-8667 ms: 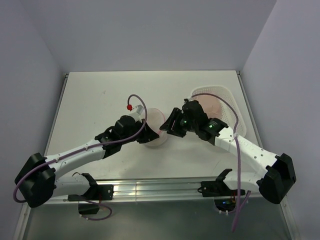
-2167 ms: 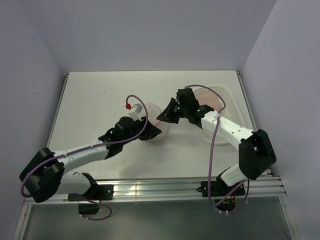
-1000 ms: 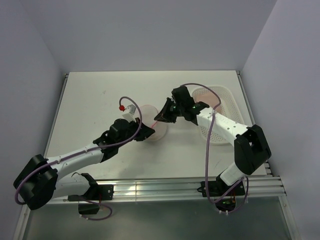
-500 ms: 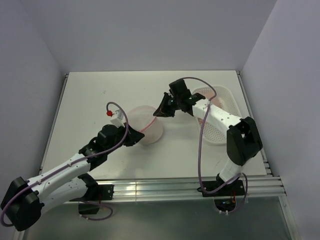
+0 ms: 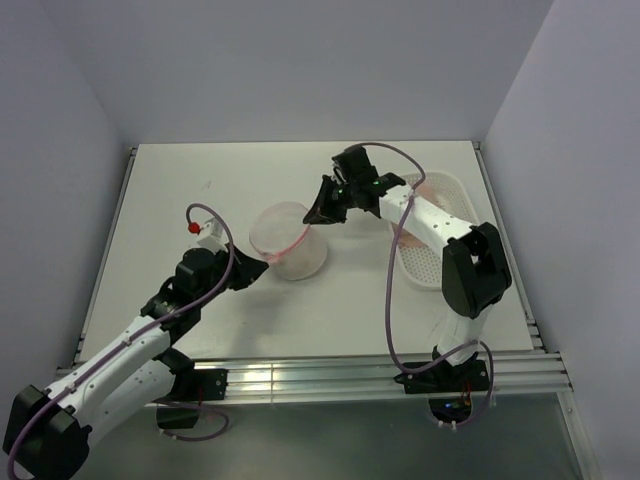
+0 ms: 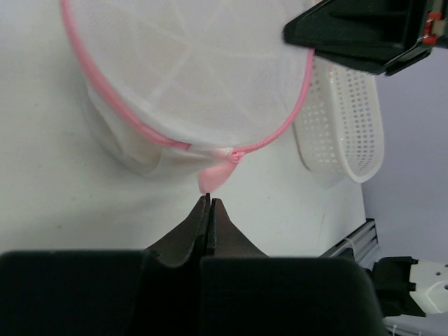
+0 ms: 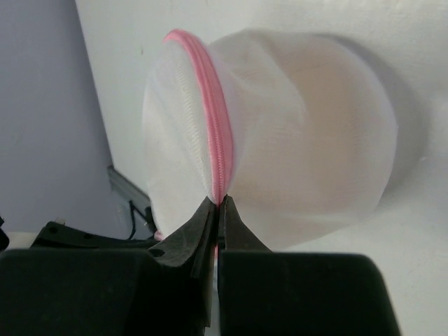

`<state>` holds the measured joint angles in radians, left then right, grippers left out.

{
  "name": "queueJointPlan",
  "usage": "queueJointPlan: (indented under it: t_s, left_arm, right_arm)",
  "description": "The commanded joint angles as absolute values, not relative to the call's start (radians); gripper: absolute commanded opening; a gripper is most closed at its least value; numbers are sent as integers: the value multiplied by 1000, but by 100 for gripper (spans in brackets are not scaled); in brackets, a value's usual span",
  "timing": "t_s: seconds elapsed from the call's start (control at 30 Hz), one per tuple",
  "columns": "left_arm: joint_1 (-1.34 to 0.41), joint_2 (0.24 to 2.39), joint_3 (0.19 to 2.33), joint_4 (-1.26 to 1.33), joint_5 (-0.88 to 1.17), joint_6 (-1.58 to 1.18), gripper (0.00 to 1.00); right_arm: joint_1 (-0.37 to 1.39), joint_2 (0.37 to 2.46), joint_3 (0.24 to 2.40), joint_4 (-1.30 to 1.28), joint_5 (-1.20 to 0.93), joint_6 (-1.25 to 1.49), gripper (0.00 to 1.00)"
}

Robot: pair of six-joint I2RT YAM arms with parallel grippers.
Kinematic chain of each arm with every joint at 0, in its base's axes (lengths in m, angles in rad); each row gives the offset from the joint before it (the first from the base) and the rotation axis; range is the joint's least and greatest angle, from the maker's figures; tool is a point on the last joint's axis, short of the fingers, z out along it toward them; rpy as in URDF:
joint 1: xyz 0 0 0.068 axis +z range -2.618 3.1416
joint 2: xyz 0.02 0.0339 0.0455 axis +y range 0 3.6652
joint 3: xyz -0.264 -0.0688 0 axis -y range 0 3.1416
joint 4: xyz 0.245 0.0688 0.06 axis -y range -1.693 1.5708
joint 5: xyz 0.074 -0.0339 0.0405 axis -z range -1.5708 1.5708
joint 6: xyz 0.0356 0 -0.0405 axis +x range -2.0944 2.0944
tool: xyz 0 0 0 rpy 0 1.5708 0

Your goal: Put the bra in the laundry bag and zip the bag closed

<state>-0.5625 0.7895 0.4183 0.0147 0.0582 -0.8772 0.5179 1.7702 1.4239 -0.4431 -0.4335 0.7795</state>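
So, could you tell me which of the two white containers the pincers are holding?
The round mesh laundry bag with the pink zipper rim: the left pincer and right pincer both pinch that zipper. The perforated plastic basket is in neither.

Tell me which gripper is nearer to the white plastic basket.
Right. The right gripper pinches the rim of the mesh bag on the side facing the basket; the left gripper holds the bag's opposite edge, farther away.

We count one laundry bag (image 5: pixel 288 238), one white basket (image 5: pixel 440 245), one table (image 5: pixel 200 170), and two robot arms: the left arm (image 5: pixel 130 345) and the right arm (image 5: pixel 425 212).
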Motion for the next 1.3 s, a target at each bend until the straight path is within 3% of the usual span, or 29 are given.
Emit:
queueJointPlan:
  t_s: [0.0,0.57,0.7,0.77,0.83,0.87,0.9,0.97,1.13,1.27]
  left_arm:
    - [-529,790,417,-104,80,-835,0]
    - [-491,790,534,-186,57,-810,0]
    - [-489,804,598,-230,51,-787,10]
    - [-489,808,629,-239,55,-776,17]
    - [-489,811,652,-259,60,-761,18]
    - [-489,811,676,-267,64,-753,18]
    - [-489,808,686,-275,66,-743,18]
    - [-491,799,716,-291,61,-710,20]
    - [-489,804,825,-370,49,-641,27]
    - [-488,781,909,-425,31,-600,38]
  right_arm:
    - [460,1801,1515,-422,-385,707,0]
    - [453,1858,1617,-448,-407,692,4]
    - [453,1855,1635,-480,-341,699,34]
    - [451,1830,1623,-494,-302,701,44]
    - [451,1801,1605,-497,-279,692,55]
    - [451,1786,1595,-495,-275,689,69]
    - [451,1752,1570,-494,-267,686,94]
    - [451,1712,1540,-483,-244,683,100]
    - [453,1533,1448,-476,-198,678,100]
    - [451,1367,1355,-459,-143,664,100]
